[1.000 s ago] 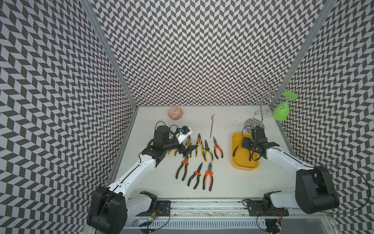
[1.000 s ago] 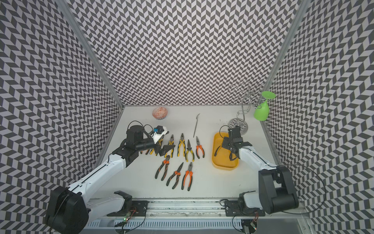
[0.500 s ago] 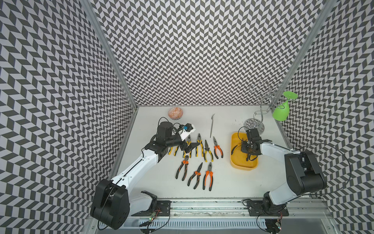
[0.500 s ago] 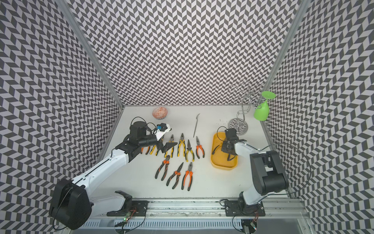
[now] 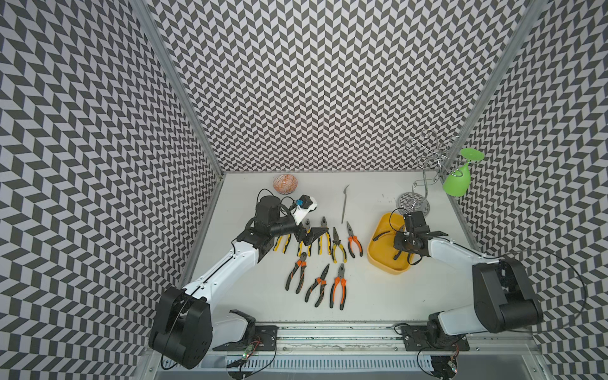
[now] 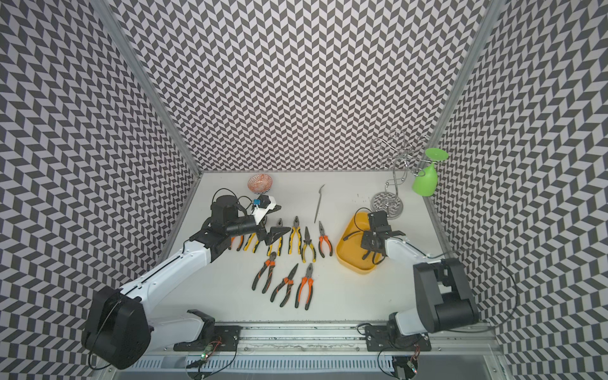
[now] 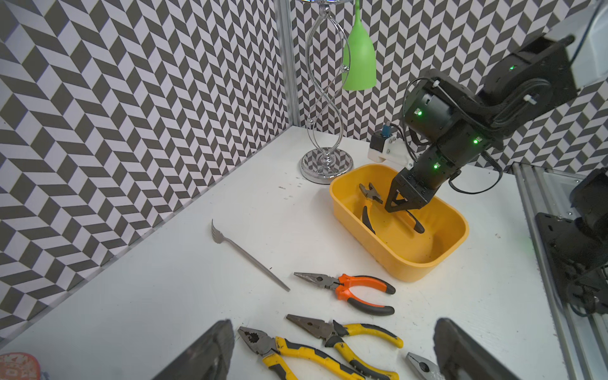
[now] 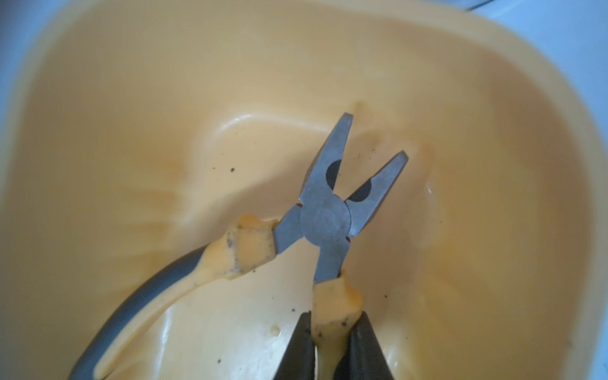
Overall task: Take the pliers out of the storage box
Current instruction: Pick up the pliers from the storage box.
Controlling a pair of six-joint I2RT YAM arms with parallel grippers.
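The right gripper (image 8: pixel 332 317) is clamping one yellow handle of the pliers (image 8: pixel 324 217) inside the storage box (image 8: pixel 98 98); the left gripper (image 7: pixel 334 324) is hovering, jaws wide, over the table (image 7: pixel 131 296).

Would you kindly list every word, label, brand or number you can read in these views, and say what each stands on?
No text can be read in any view.
orange patterned bowl: white marks, cut off and blurred; cannot tell whether they are letters.
pliers in the storage box: bare grey metal up close, no brand showing.
long-nosed orange pliers on the table: no marking large enough to read.
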